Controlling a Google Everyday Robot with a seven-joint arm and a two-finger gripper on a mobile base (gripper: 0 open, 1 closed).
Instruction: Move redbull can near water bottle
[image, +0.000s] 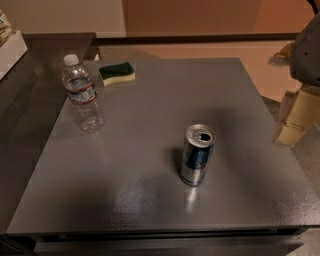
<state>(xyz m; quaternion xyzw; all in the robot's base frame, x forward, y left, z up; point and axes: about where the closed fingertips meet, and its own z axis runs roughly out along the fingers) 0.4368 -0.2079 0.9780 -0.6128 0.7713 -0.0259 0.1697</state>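
Observation:
The redbull can (197, 155) stands upright on the grey table (150, 200), right of the middle, with its top opened. The water bottle (83, 95) stands upright near the table's left edge, well apart from the can. My gripper (290, 127) hangs at the right edge of the view, beyond the table's right side and about level with the can. It touches nothing.
A green-and-yellow sponge (117, 73) lies at the back left of the table, just behind the bottle. A darker counter (30, 100) adjoins the table on the left, with a white box (10, 52) on it. A wooden wall runs behind.

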